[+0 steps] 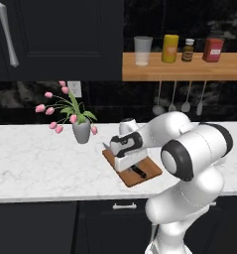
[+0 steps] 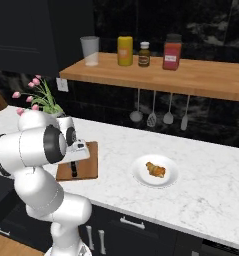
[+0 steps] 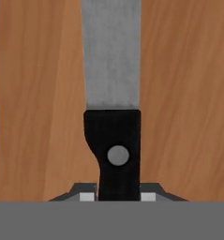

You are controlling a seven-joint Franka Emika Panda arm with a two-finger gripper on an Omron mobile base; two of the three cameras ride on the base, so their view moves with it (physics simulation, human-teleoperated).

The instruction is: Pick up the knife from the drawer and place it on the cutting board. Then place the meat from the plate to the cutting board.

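brown wood carries the scene: in the left base view a vase of pink tulips [image 1: 79, 121] stands at the left of the white marble counter [image 1: 35, 166], and just to its right lies the cutting board [image 1: 148, 173], with the gripper [image 1: 130, 166] low over it. the knife [image 3: 112, 93] is in the grasp, its black handle pinched between the two fingertips [image 3: 87, 197], the jaws pressed in on it from both sides. in the hand view the silver blade runs straight away from the fingers along the board's grain, so the knife's long axis lines up with the board and the blade looks to lie flat on or just above the wood; contact cannot be told for sure. further right in the right base view, well apart from the board, the white plate [image 2: 141, 176] holds the meat [image 2: 156, 170]. letting go here should probably leave the knife on the board; the meat then lies to the arm's right.
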